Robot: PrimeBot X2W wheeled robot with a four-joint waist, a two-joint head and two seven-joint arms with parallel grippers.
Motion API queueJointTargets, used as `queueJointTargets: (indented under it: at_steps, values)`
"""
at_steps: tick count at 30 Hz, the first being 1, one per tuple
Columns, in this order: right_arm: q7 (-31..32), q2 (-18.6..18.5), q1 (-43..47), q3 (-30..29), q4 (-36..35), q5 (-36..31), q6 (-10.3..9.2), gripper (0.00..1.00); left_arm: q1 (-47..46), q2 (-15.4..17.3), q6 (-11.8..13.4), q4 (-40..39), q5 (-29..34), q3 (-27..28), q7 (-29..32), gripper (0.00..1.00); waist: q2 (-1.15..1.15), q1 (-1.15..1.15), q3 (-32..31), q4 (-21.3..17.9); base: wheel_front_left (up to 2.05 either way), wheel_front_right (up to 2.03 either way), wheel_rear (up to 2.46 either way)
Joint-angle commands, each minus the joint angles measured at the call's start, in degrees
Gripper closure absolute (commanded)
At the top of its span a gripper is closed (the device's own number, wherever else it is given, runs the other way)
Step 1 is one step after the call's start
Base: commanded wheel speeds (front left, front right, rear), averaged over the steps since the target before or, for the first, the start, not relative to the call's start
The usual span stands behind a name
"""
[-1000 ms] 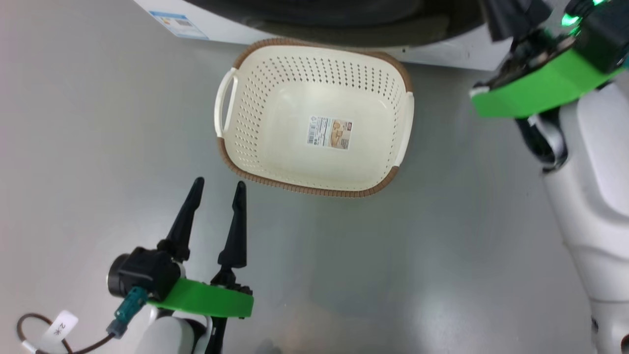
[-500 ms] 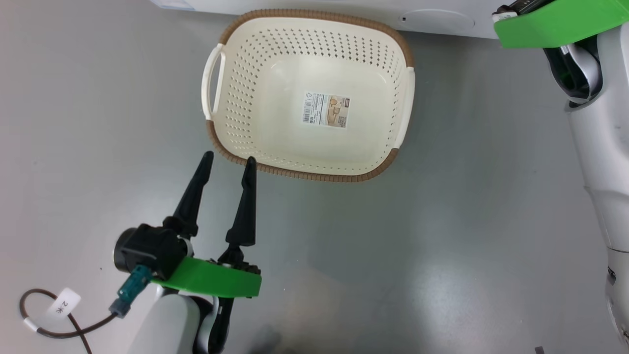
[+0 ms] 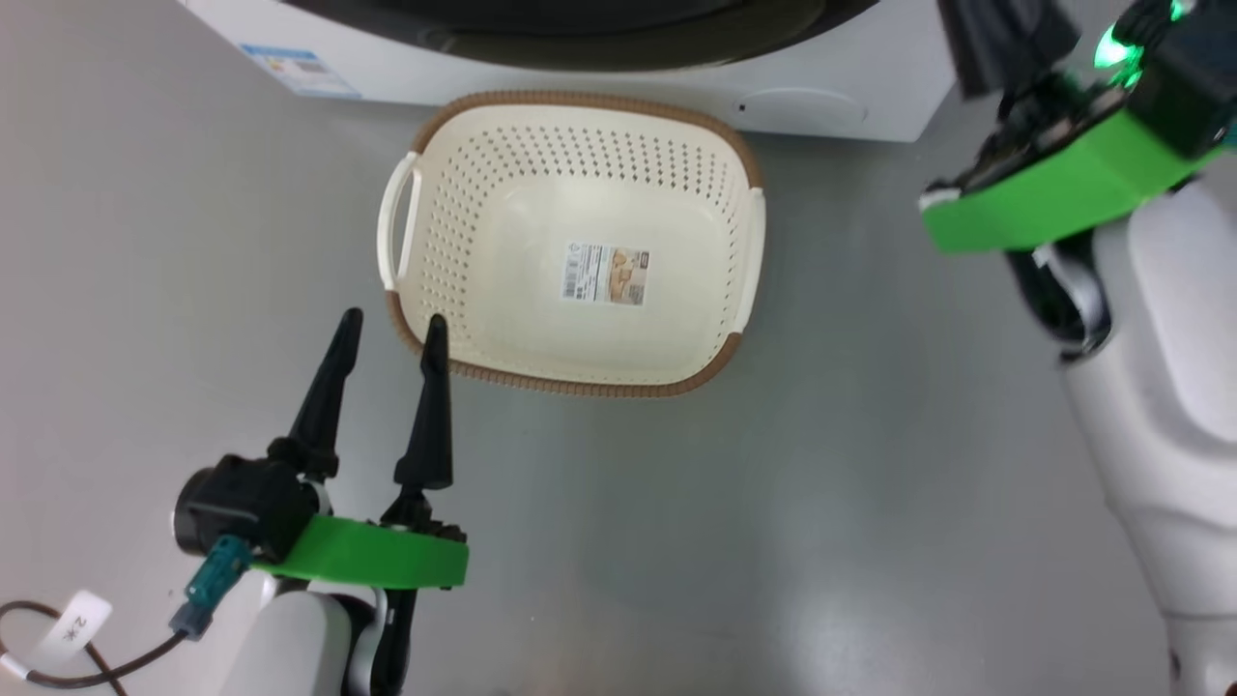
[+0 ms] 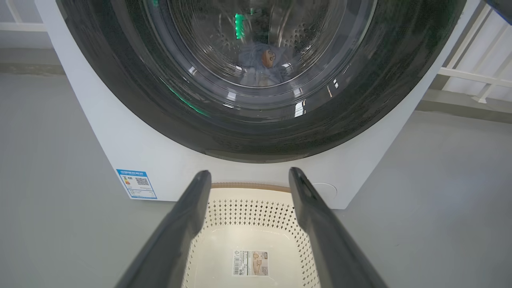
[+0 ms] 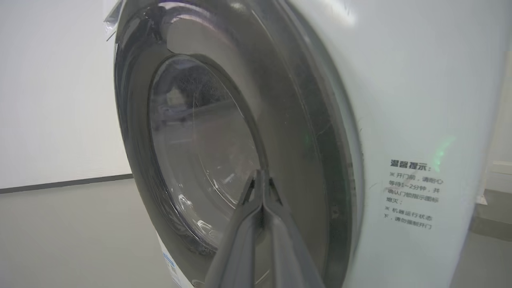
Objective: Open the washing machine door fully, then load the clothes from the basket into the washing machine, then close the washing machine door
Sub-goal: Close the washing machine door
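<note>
Since half a second ago the whole head picture is sliding down, so the camera is tilting up rather than the things moving. More of the washing machine (image 3: pixel 599 87) is showing now, and the basket (image 3: pixel 570 385) is sitting just as close against its foot. That basket is lying empty with its label bare, which is suggesting the loading is done. The left gripper (image 3: pixel 394 317) is hovering on the basket's near side, away from the washing machine, its fingers spread wide and grasping nothing. It is probably waiting there out of the way. The right forearm (image 3: pixel 1169 387) is reaching up past the washing machine's right corner.

Along the left wrist's view, the door (image 4: pixel 260 136) is sitting flat against the washing machine's front. The clothes (image 4: pixel 256 64) are lying inside the drum behind its glass, blue cloth with an orange figure. The parted fingers are framing the basket's far rim right under the washing machine.

Along the right wrist's view, the right gripper (image 5: pixel 261 178) is pointing at the door's dark rim, on the side nearest the washing machine's right panel. Its fingers are clenched together with nothing between them. Pinched like that, they are likely serving as a blunt pusher for closing the door. Whether the tips are touching the rim I cannot tell. The door is looking shut, so the task is seeming all but finished.
</note>
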Motion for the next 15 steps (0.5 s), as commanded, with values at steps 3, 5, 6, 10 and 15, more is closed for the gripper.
queueJointTargets:
  at_steps: [3,5,6,10,15]
  values:
    - [0.2,1.5,4.4,1.0,-2.3,0.9,-0.32,1.0,1.7,1.1,-0.5,-1.2,1.4,3.1,-0.5,0.0,0.0,0.0,-3.3,-2.5,0.0,0.0,0.0]
    - [0.2,1.6,7.1,1.3,-2.8,0.7,-0.32,1.0,2.3,1.1,-0.8,-1.1,2.0,4.1,-0.5,0.0,0.0,0.0,-4.6,-3.4,0.0,0.0,0.0]
    - [0.2,1.9,8.4,1.1,-3.1,0.8,-0.32,0.96,2.7,1.1,-1.0,-1.0,2.3,4.5,-0.5,0.0,0.0,0.0,-5.3,-3.9,0.0,0.0,0.0]
    - [0.2,3.2,13.5,0.5,-3.8,0.9,-0.32,0.77,4.1,1.1,-1.6,-0.6,3.7,6.4,-0.5,0.0,0.0,0.0,-7.7,-5.9,0.0,0.0,0.0]
    - [0.2,4.6,18.9,-1.1,-3.6,1.1,-0.32,0.0,5.7,1.1,-2.2,-0.5,4.9,8.3,-0.5,0.0,0.0,0.0,-10.4,-7.9,0.0,0.0,0.0]
